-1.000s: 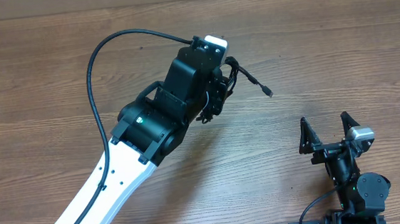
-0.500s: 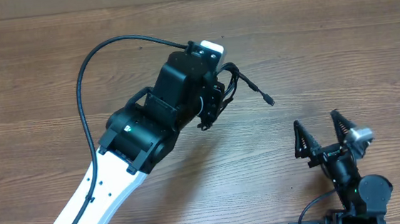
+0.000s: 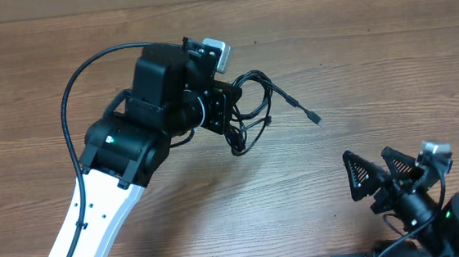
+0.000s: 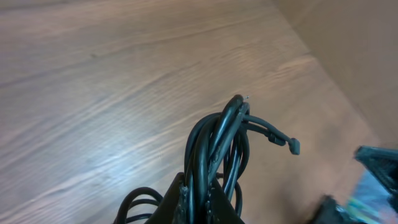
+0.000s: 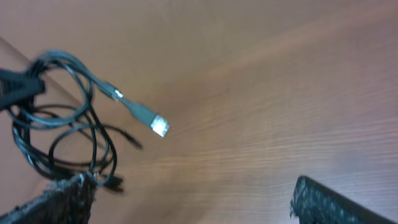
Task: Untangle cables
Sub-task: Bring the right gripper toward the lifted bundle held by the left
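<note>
Black, thin cables (image 3: pixel 254 110) form a loose bundle of loops just right of centre in the overhead view. They are gathered at their left side by the left fingers (image 4: pixel 173 208), which are clenched on the bundle. In the left wrist view the strands rise from between the two dark fingers at the bottom edge, packed tightly together, then bend over at the top. More loops curl out low on the left.

One strand leaves the bundle toward the right and ends in a small plug (image 3: pixel 315 118), which points to the lower right, clear of the loops. The loops hang clear above the wooden surface (image 3: pixel 386 34).

The right fingers (image 3: pixel 358 177) are at the lower right of the overhead frame, spread wide and grasping nothing. They are well apart from the bundle, with the plug lying between them and the loops. In the right wrist view their textured tips sit at the two bottom corners and the cables fill the left part of the frame. The plug's pale tip is left of centre, and the lowest loops overlap the bottom-left fingertip only in the picture.
</note>
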Controlling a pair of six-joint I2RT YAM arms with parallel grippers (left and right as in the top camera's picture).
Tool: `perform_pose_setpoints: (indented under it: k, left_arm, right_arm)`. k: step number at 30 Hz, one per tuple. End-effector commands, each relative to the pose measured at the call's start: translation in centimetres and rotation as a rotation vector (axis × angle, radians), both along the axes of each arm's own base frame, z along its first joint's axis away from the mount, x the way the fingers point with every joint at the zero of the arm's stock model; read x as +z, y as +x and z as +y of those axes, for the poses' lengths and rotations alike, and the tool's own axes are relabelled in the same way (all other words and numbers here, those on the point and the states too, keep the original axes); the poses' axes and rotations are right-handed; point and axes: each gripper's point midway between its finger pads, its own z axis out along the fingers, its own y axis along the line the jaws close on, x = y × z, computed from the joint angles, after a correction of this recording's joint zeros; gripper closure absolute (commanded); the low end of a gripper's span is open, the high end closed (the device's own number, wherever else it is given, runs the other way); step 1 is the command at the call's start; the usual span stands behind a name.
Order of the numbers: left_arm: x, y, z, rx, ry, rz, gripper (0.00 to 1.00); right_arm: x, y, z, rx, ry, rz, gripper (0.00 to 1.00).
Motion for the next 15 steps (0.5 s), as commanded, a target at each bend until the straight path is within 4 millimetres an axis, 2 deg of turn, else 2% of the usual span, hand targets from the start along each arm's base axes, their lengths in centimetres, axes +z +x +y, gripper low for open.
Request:
perform_pose_setpoints:
  k: [1, 4, 7, 10, 12, 15]
  left_arm:
    - [2.9, -2.1, -1.1, -0.102, -0.134, 0.026, 0.96]
    - [3.1, -2.7, -1.5, -0.128, -0.162, 0.048, 0.96]
    - [3.5, -3.4, -2.0, -0.172, -0.19, 0.063, 0.96]
    - [3.6, -3.2, -2.0, -0.152, -0.203, 0.077, 0.96]
    - [3.4, -2.3, -1.5, -0.075, -0.203, 0.098, 0.96]
    - [2.6, -0.3, 0.2, 0.142, -0.204, 0.152, 0.96]
  right_arm:
    - [3.3, -0.2, 1.9, 0.116, 0.047, 0.017, 0.0]
    - [5.1, -0.2, 3.7, 0.216, 0.155, 0.018, 0.0]
    - [7.4, -1.6, 6.7, 0.444, 0.245, -0.021, 0.0]
    - [7.6, -2.6, 7.6, 0.534, 0.276, -0.004, 0.0]
    - [7.6, -2.9, 7.9, 0.558, 0.284, 0.0, 0.0]
    - [7.6, -2.9, 7.9, 0.56, 0.286, 0.001, 0.0]
